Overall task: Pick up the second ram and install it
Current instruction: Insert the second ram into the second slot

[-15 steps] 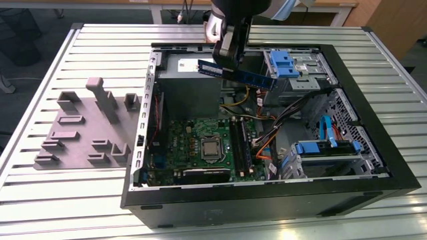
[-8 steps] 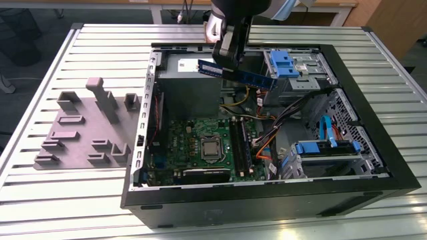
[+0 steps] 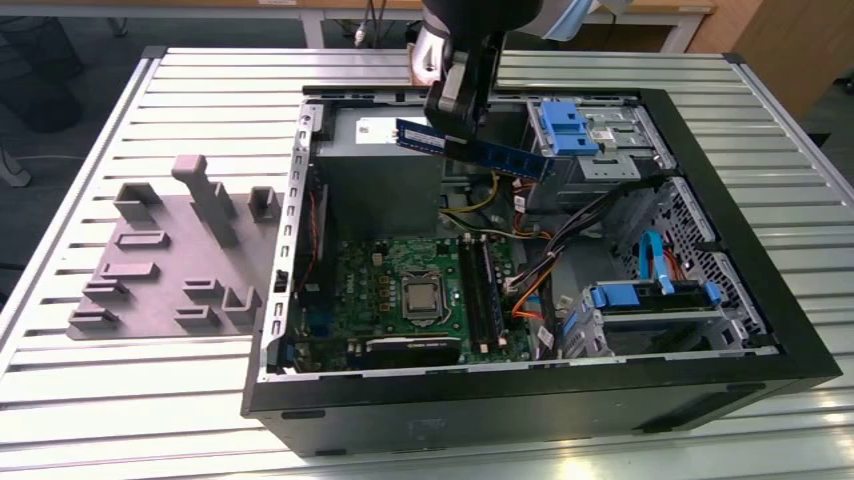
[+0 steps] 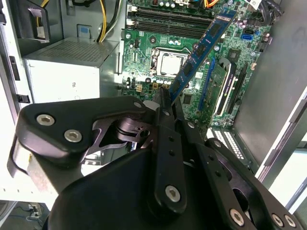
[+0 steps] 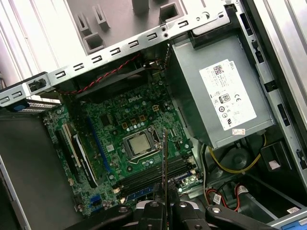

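Gripper: the gripper (image 4: 165, 103) is clamped tight on the second ram (image 4: 201, 48), fingers (image 4: 163, 139) pinching the stick near its middle; in the first wrist view the gripper (image 5: 164, 206) has the stick edge-on between its 2 fingers.
Second ram, where: up in the air, carried above the open computer case (image 3: 747, 360), clear of everything; in the exterior view the second ram (image 3: 501, 150) hangs over the case's far half, above the power supply (image 3: 367, 125).
Long axis: the stick lies crosswise in the fingertips, slightly tilted, with a free end on either side of the gripper; in the exterior view it runs across the case, dipping toward the exterior view's right.
Key relation: the ram slots (image 5: 153, 179) lie lower down than the stick, on the board beside the processor (image 5: 138, 145); the stick is well apart from them, not lined up over them, so I judge the seating not yet done.
Slots: dark long slots side by side next to the processor; I cannot tell how many, or whether a stick already sits in 1.
Count: 1 arm, 1 gripper, 1 blue stick in hand, 1 processor, 1 power supply, 1 case.
Farther out: 1 grey parts fixture (image 3: 174, 260) rests on the slatted table (image 3: 80, 400), at the exterior view's left of the case.
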You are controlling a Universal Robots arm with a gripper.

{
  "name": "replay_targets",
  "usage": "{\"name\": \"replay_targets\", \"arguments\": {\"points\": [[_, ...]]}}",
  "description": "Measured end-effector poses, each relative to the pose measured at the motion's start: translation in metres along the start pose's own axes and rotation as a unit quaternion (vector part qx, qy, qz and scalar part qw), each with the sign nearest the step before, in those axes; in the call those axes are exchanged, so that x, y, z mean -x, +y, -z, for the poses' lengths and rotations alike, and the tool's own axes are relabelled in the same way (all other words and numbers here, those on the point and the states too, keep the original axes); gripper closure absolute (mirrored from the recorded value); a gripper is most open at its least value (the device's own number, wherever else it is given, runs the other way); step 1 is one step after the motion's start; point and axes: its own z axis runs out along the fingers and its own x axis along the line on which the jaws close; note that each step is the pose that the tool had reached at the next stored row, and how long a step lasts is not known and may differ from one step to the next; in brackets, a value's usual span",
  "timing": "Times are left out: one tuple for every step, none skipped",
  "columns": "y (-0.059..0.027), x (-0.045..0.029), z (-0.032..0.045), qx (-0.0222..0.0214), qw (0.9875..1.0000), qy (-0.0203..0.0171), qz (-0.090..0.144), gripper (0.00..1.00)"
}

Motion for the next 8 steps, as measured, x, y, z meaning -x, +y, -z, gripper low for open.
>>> {"name": "replay_targets", "arguments": {"points": [[0.0,0.0,0.0,0.0,1.0,0.0,0.0,0.86],[0.0,0.0,0.0,0.0,1.0,0.0,-0.001,0.86],[0.0,0.0,0.0,0.0,1.0,0.0,-0.001,0.86],[0.0,0.0,0.0,0.0,1.0,0.0,-0.001,0.86],[0.0,0.0,0.0,0.0,1.0,0.0,-0.001,0.86],[0.0,0.0,0.0,0.0,1.0,0.0,-0.002,0.86],[0.0,0.0,0.0,0.0,1.0,0.0,-0.002,0.86],[0.0,0.0,0.0,0.0,1.0,0.0,-0.002,0.86]]}}
